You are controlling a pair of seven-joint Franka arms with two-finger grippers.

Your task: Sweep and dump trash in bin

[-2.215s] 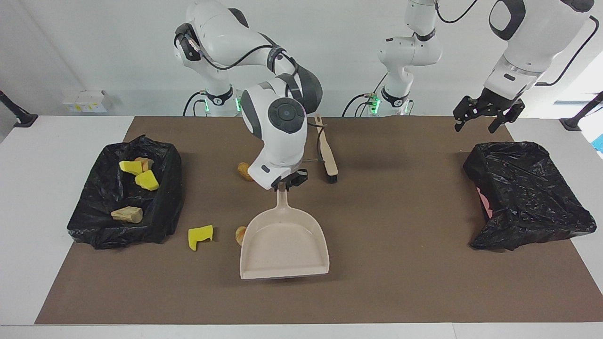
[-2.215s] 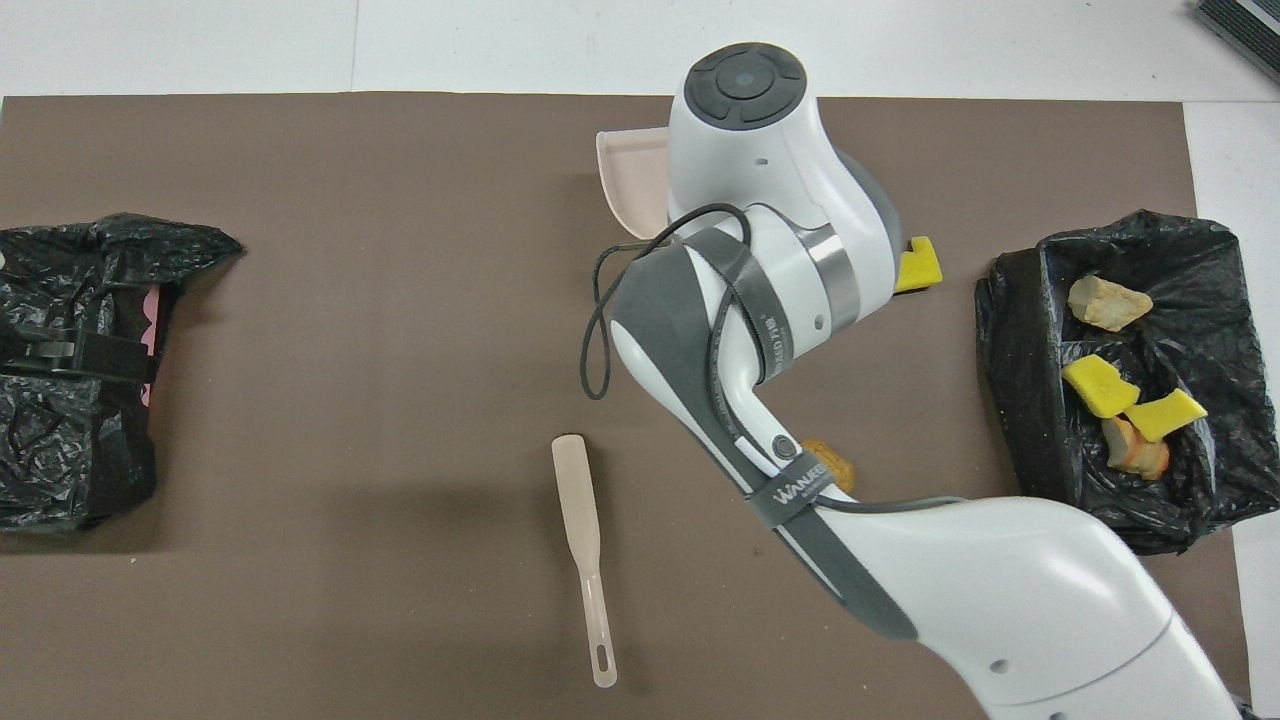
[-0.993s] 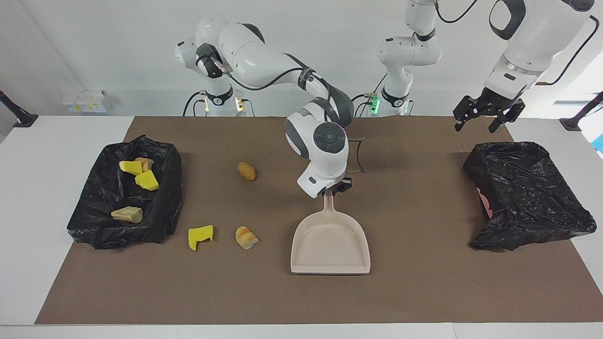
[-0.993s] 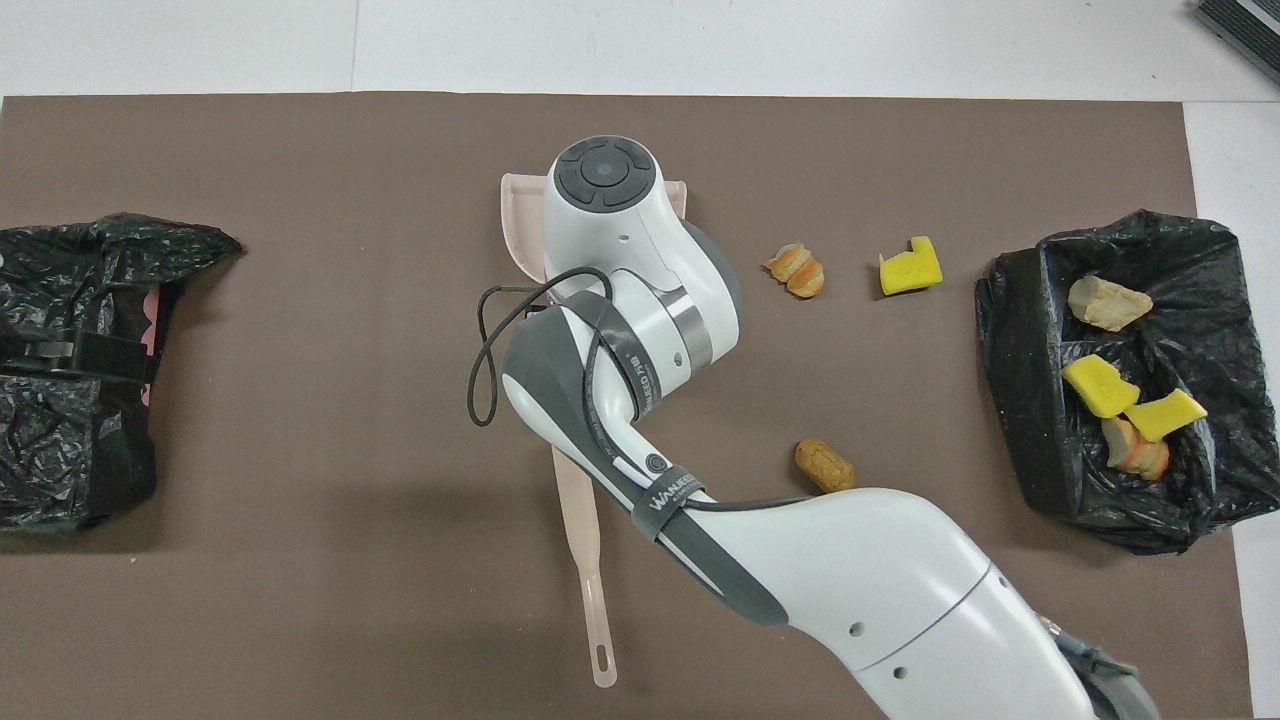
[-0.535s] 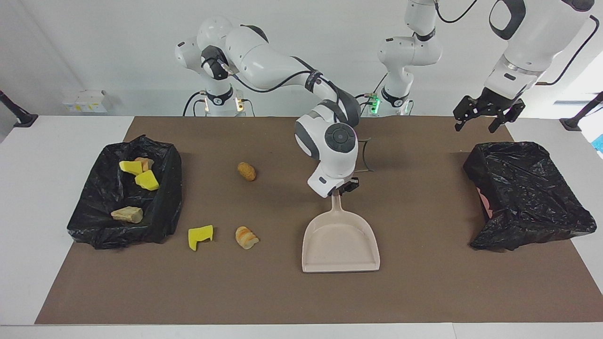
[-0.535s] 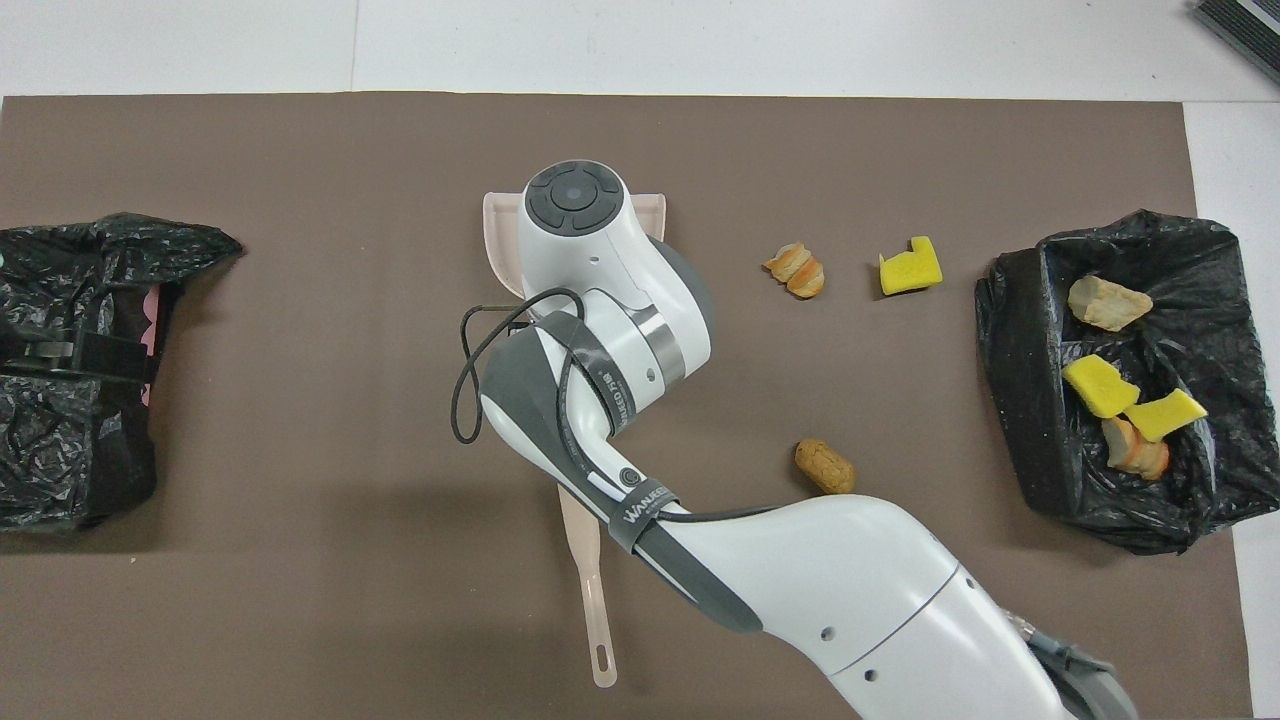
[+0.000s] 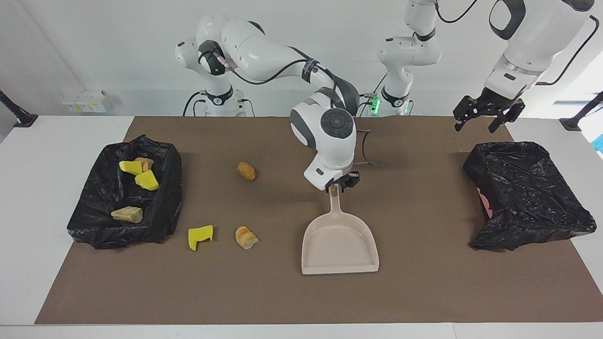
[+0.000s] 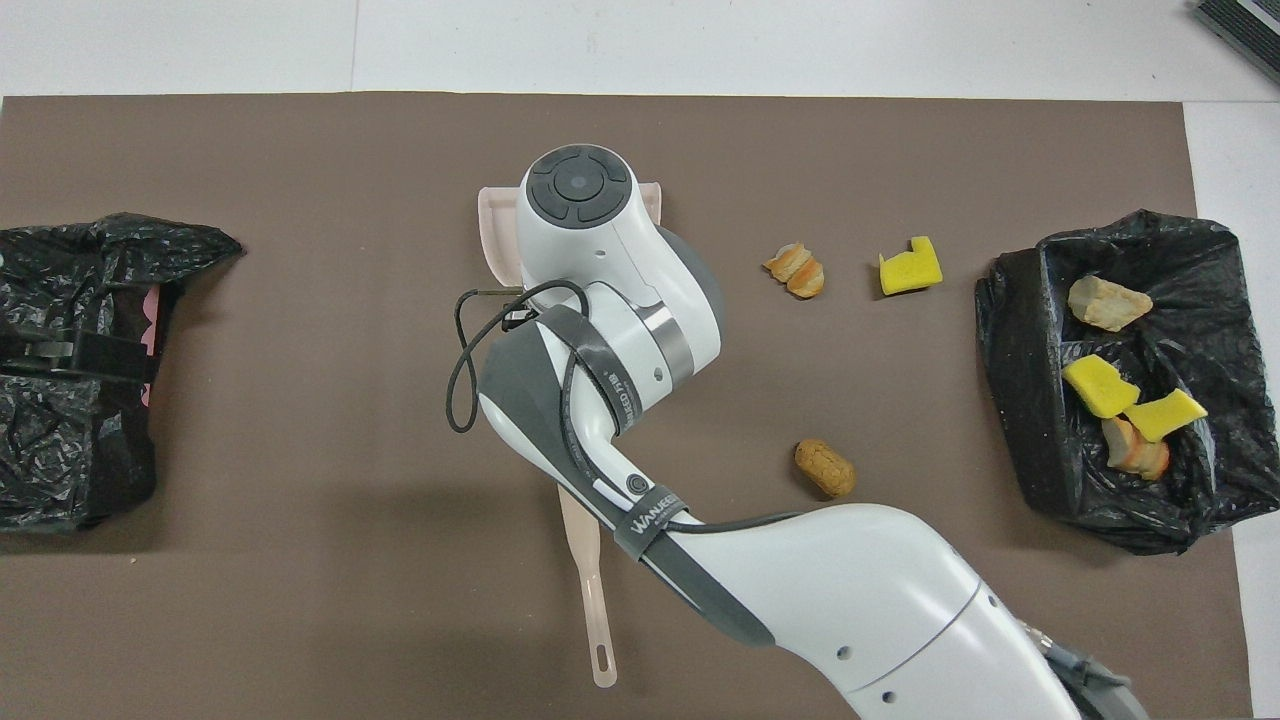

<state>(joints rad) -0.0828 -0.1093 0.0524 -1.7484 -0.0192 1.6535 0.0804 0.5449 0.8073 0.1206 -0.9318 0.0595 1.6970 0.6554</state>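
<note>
The beige dustpan [image 7: 340, 245] lies flat mid-mat with its handle pointing toward the robots; in the overhead view only its edge [image 8: 490, 225] shows past the right arm. My right gripper [image 7: 340, 182] is at the handle's top end. On the mat lie three pieces of trash: a yellow sponge chunk [image 7: 200, 236] [image 8: 910, 268], a striped bread piece [image 7: 246, 237] [image 8: 796, 270] and a brown roll [image 7: 246, 171] [image 8: 824, 467]. Several more scraps [image 7: 136, 174] lie in the black-lined bin [image 7: 165, 207] at the right arm's end. My left gripper [image 7: 485, 117] waits open in the air.
A second black-bagged bin [image 7: 527, 188] stands at the left arm's end, below the left gripper. The beige brush handle [image 8: 590, 600] lies nearer to the robots than the dustpan, partly under the right arm, bristles hidden. The brown mat [image 7: 424, 292] covers the table.
The right arm carried the dustpan away from the scraps toward the left arm's end. In the last half second the wrist rose slightly while the pan stayed put. The left arm has not moved.
</note>
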